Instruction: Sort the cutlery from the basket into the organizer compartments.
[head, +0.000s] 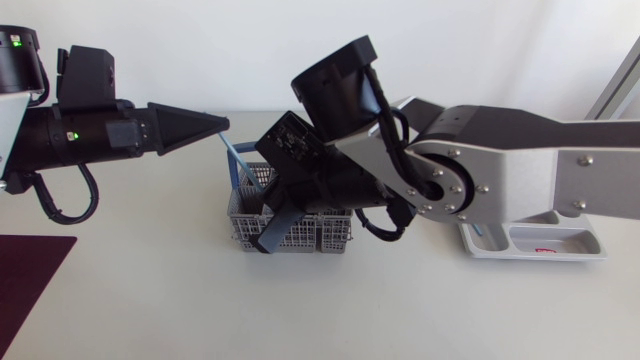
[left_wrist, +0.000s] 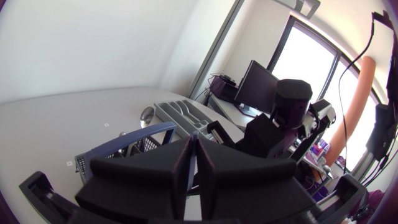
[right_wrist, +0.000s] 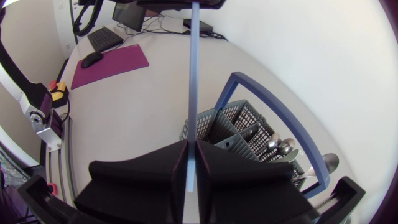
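Note:
A long light blue cutlery piece (head: 242, 163) slants above the grey basket (head: 300, 241). My left gripper (head: 222, 126) is shut on its upper end, and its fingers (left_wrist: 183, 165) stand almost together. My right gripper (right_wrist: 191, 171) is shut on the lower part of the blue piece (right_wrist: 194, 74), which runs ahead of it to the left gripper (right_wrist: 180, 3). In the head view my right gripper (head: 267, 232) hangs over the basket. The basket (right_wrist: 230, 127) has a blue handle (right_wrist: 273, 118) and holds spoons (right_wrist: 280, 146). The grey organizer (head: 530, 245) lies at the right, partly under my right arm.
A purple mat (head: 30, 280) lies at the table's front left corner. In the left wrist view the organizer (left_wrist: 183, 115) lies beyond the basket (left_wrist: 93, 163), with a spoon bowl (left_wrist: 147, 115) near it. My right arm (head: 500, 160) spans the table's right half.

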